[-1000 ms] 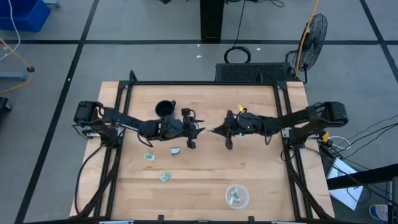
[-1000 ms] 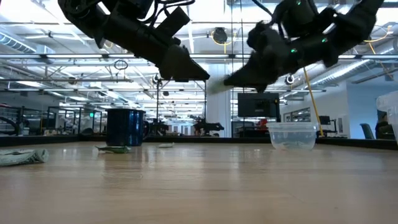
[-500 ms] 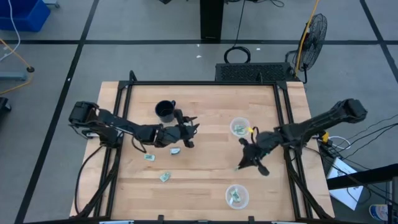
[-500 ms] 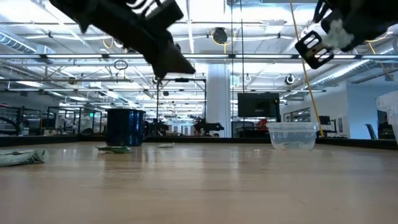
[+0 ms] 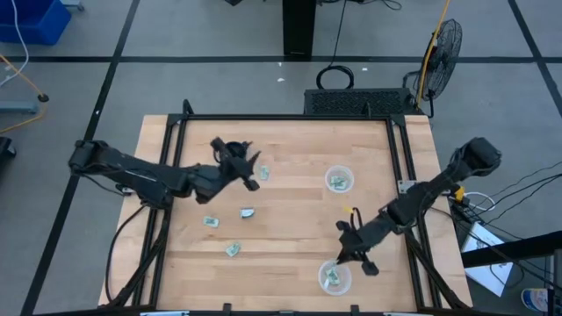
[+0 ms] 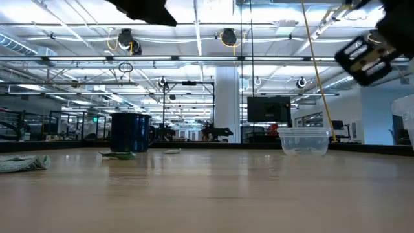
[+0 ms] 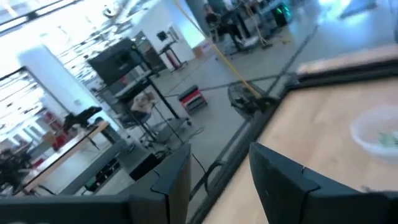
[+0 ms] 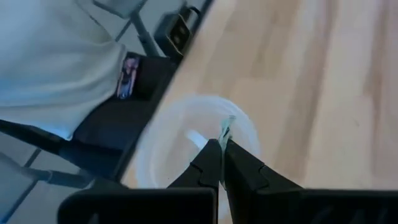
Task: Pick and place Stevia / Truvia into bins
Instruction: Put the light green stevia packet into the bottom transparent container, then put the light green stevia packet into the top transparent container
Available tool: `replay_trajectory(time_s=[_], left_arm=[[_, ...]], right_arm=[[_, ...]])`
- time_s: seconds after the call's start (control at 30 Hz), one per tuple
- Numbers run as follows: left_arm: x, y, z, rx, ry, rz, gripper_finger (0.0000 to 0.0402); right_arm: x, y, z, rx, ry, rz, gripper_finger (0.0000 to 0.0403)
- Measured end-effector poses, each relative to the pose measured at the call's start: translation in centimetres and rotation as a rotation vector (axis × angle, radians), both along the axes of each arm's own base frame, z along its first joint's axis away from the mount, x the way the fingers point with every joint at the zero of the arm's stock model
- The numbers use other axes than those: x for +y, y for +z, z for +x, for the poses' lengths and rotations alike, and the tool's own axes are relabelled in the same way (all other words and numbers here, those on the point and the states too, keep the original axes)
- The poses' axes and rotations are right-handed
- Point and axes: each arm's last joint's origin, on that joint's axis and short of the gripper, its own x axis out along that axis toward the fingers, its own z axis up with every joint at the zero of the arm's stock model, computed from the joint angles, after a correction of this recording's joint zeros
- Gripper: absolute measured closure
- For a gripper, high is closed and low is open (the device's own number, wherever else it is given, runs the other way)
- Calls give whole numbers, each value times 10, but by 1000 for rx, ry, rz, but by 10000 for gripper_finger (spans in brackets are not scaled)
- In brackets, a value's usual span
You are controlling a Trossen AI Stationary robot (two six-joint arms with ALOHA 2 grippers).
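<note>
Right now the right gripper (image 8: pixel 221 151) has its fingers pinched together on a sachet (image 8: pixel 227 127), whose pale edge sticks out past the tips, directly above the near bin (image 8: pixel 186 143). In the high view that bin (image 5: pixel 335 276) sits at about five o'clock on the table (image 5: pixel 290 254), the second bin (image 5: pixel 339 179) at two o'clock. Loose sachets lie near eight o'clock (image 5: pixel 232 249). The left gripper (image 5: pixel 249 172), fingers apart and empty, hovers beside the black mug (image 5: pixel 230 151). Released off-centre, the light sachet could flutter past the rim, or cling to a finger.
</note>
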Motion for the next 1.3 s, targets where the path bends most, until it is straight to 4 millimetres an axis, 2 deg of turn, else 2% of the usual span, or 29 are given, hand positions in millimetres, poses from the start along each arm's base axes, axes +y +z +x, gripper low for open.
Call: replay_trajectory(time_s=[0.17,0.33,0.5,0.7,1.1,1.2,1.3], left_arm=[[9,14,-11,-60,27,-10,234],[18,16,-12,-68,50,-11,234],[26,15,-11,-58,78,-9,234],[29,15,-11,-67,91,-13,234],[29,15,-11,-64,89,-10,234],[29,14,-10,-45,64,-9,234],[32,6,-8,30,-84,-34,234]], right_arm=[[24,15,2,66,-42,-42,403],[40,8,8,233,-114,-32,403],[50,-7,17,307,-148,-40,402],[47,-21,15,439,-245,-57,392],[46,-17,19,419,-257,-15,325],[45,-10,22,395,-243,39,319],[40,5,28,312,-247,97,317]])
